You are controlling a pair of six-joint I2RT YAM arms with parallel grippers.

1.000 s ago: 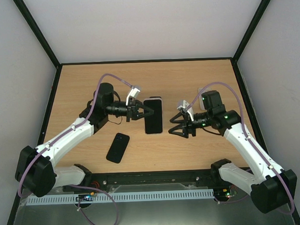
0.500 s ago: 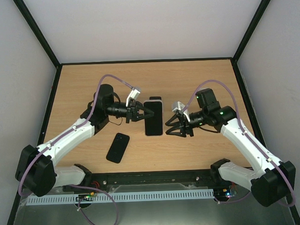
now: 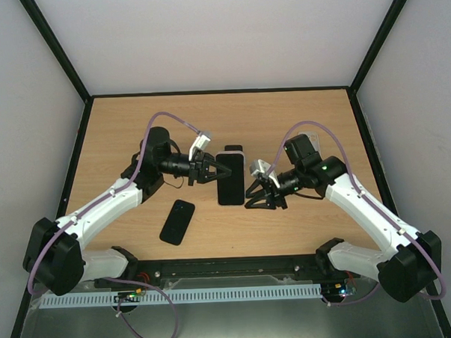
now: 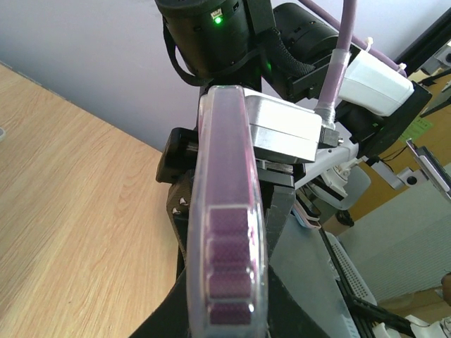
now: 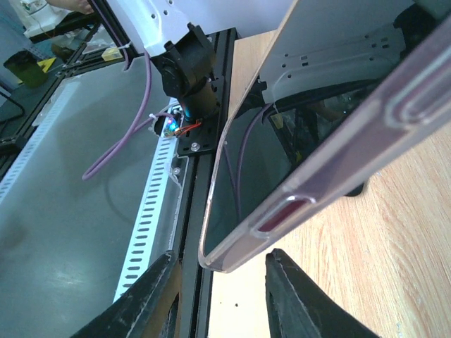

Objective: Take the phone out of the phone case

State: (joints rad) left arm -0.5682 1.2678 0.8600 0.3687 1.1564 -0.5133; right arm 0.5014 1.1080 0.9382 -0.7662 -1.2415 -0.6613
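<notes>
The phone (image 3: 230,178), dark screen up, sits in a clear phone case (image 3: 230,149) with a purple-tinted rim. My left gripper (image 3: 219,173) is shut on the case's left edge. In the left wrist view the case rim (image 4: 227,267) with its purple buttons fills the space between the jaws of the left gripper (image 4: 229,239). My right gripper (image 3: 251,198) is at the phone's near right corner. In the right wrist view the case corner (image 5: 236,250) hangs just above the gap of the right gripper (image 5: 222,296), which is open, touching nothing.
A second dark phone (image 3: 177,221) lies flat on the wooden table (image 3: 298,121), near and left of the held one. A black rail (image 3: 237,267) runs along the table's near edge. White walls enclose the table on three sides.
My right gripper has moved left to the phone's near right corner and its jaws have narrowed. The left gripper and the phone have stayed in place.
</notes>
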